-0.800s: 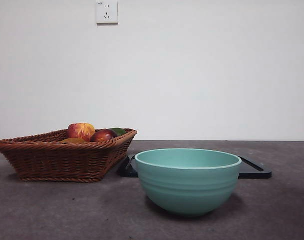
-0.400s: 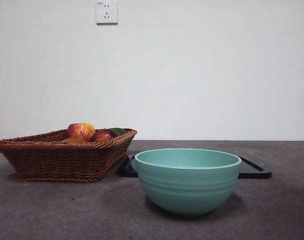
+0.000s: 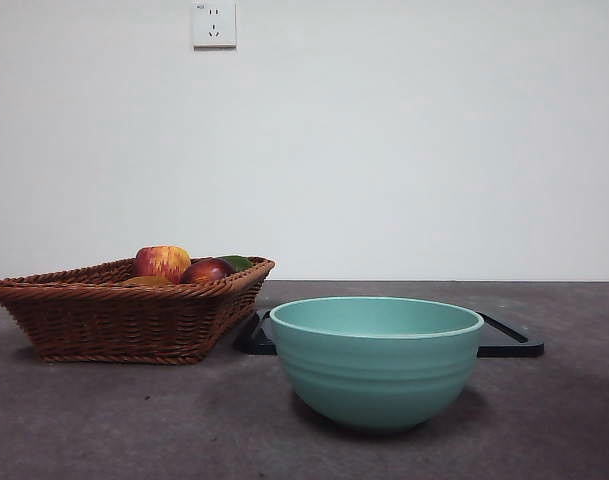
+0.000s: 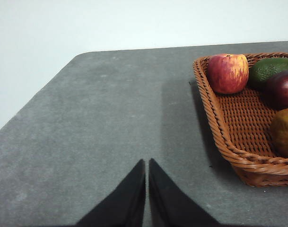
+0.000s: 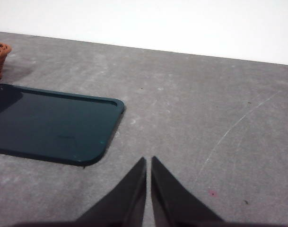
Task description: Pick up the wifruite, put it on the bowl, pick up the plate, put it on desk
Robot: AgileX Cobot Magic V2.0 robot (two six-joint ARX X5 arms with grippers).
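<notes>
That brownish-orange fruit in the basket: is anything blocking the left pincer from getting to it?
Only the basket's woven wall lies between the left pincer and the brownish-orange fruit. From above, the fruit sits uncovered, beside the dark red fruit.

Plain black tapered end effector (image 4: 147, 163) jaws

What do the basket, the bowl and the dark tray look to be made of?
Basket: woven wicker or rattan, brown, with a braided rim. Bowl: probably glazed ceramic, mint green, smooth soft sheen, ribbed rings outside. Tray: glossy dark teal, reflective with rounded corners; plastic or lacquered, cannot tell which.
</notes>
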